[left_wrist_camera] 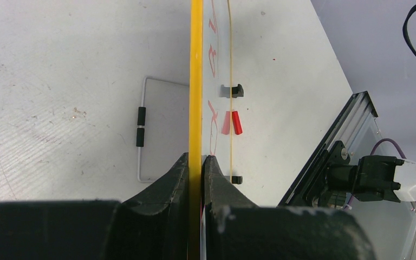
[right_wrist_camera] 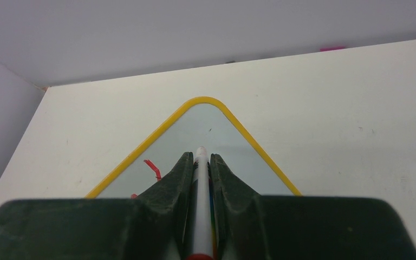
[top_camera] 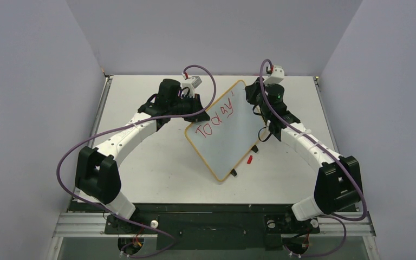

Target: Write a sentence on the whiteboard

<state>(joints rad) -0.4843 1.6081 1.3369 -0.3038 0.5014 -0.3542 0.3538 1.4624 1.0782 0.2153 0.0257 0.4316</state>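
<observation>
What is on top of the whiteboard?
Red letters reading "Today'" and, above the far corner of the whiteboard, the white marker in the right tool. The tool covers the edge beside that corner from above, so tip contact cannot be seen.

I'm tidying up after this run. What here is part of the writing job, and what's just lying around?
In use: whiteboard, its frame clamped in the left gripper; red writing on it; marker in the right gripper.
Lying about: red cap on the table beside the board.
</observation>
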